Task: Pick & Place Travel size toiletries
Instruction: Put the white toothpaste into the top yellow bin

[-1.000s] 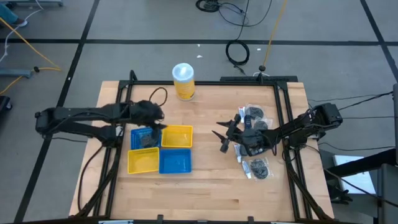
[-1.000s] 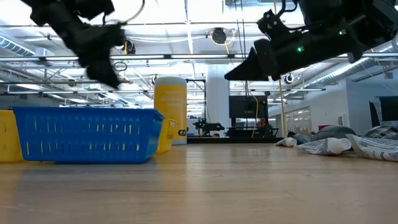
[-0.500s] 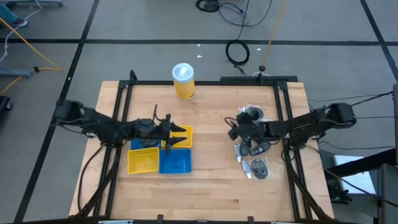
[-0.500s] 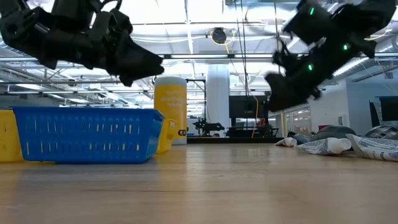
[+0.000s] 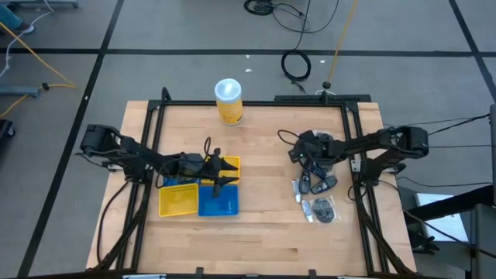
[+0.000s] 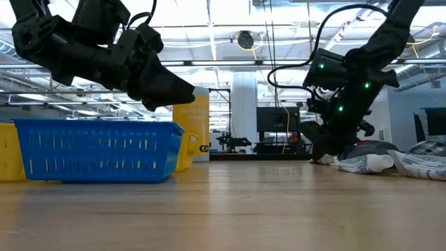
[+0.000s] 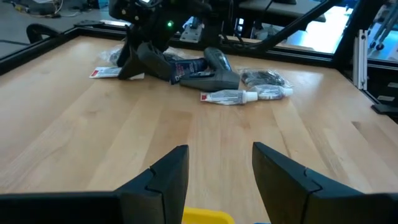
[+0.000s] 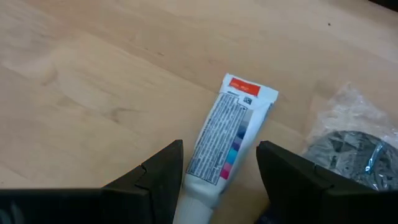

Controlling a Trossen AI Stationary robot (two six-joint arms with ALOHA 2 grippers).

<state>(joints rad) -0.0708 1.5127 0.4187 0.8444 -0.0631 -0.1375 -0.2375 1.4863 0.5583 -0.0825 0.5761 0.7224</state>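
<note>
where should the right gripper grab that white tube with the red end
Across the tube's body, coming straight down. It lies flat on the table, narrow enough for the right gripper's open fingers, which flank it. Its flat crimped red end offers less grip.

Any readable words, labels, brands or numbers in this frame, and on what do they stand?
None can be read.
White tube between the right gripper's open fingers: rows of fine print, a small code square, an orange band; too small to read.
Yellow canister: lines of lettering, too blurred to read.
Second tube, left wrist view: printing too small to read.
</note>
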